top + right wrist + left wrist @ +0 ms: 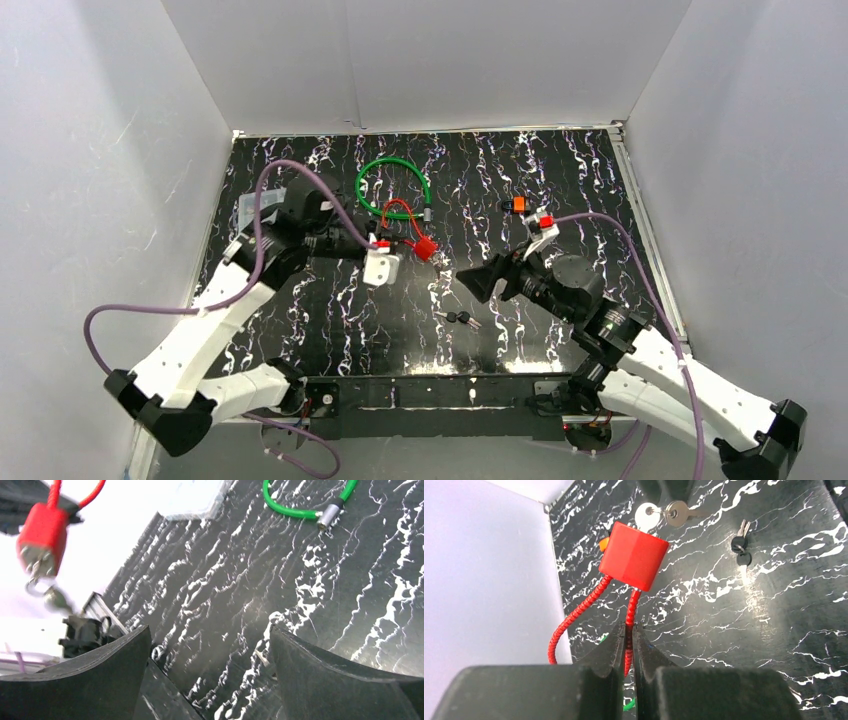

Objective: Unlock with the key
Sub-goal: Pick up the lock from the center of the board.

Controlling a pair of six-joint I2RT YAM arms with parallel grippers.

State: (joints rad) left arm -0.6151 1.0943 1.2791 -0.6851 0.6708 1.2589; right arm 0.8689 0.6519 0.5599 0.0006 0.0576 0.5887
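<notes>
One turn remains, it seems: your left gripper [629,630] pinches the red lock [634,555] by its cable [632,602], aloft; your right gripper [209,630] gapes wide beside the lock. Next, clasp its key [647,516] and twist.

L wrist cam: red lock [634,555], its cable [632,607] disappears between L gripper [629,626] fingers, and the rest is hidden behind the gripper body. Keys [647,517]: blade of the inserted one is buried in the lock, I can't see how deep. R wrist cam: lock + keys blurred, cable runs off top edge; green cable [292,512] clipped at top too. Top cam: orange item [516,204] too small to ID; clear box [248,206] partly behind L arm [215,320].
</notes>
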